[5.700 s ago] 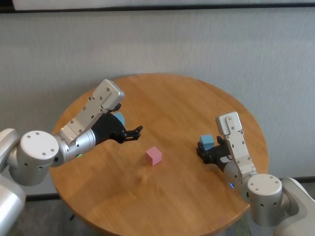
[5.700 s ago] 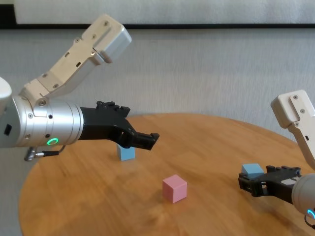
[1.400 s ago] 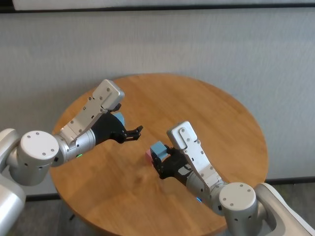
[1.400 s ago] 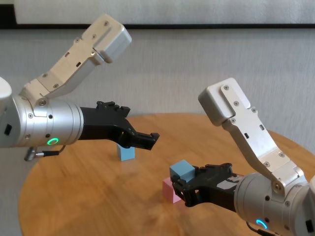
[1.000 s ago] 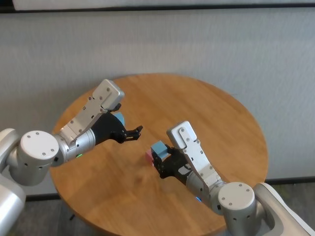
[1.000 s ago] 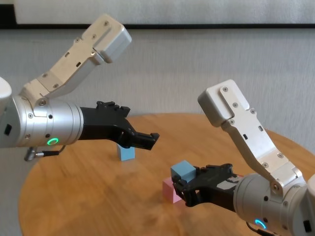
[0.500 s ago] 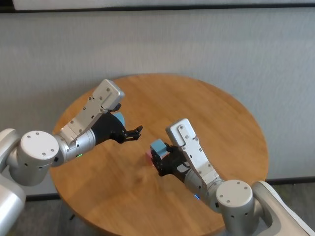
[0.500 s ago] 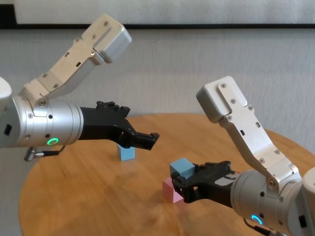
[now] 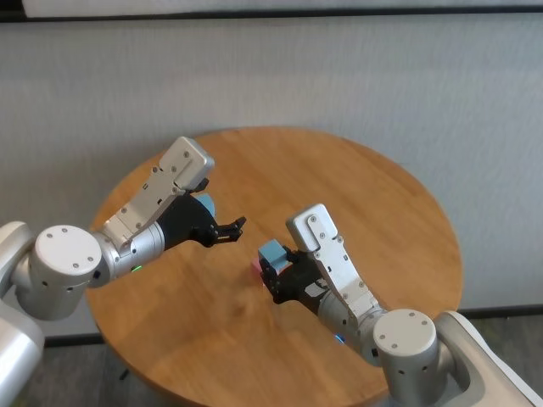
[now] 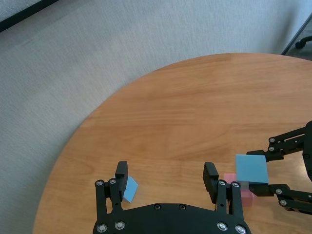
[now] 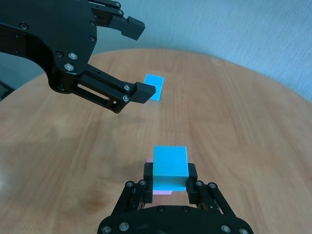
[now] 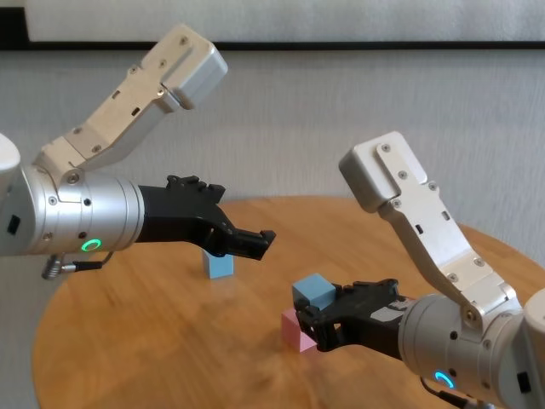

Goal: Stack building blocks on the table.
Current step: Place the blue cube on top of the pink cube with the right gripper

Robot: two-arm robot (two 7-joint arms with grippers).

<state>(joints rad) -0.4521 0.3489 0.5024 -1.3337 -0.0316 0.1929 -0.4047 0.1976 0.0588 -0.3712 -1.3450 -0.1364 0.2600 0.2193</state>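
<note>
Over mid-bench, my right claw [image 12: 317, 322] pinches a light blue block [image 12: 312, 295] by its side faces, carrying it just above the pink block [image 12: 297, 331]. I grip the sides so the block's flat underside is free to land on the pink top. In the right wrist view the blue cube [image 11: 170, 167] covers nearly all of the pink one [image 11: 162, 192], so I judge alignment is close but not settled; a gap seems to remain, though I can't confirm no contact from these angles.

My left claw [image 12: 249, 241] hangs above the bench [image 9: 365, 195] with jaws spread and nothing between them, hovering near the second blue block [image 12: 219, 262], which sits alone on the wood toward my left rear. I'd guess it's parked there to take that cube next.

All three blocks are small matte cubes, equal size, crisp edges, flat faces, good for stacking but easy to knock off if set down skewed. Bench top is round, honey-brown wood grain, smooth with slight sheen. Claw fingers are black, thin linkage bars.
</note>
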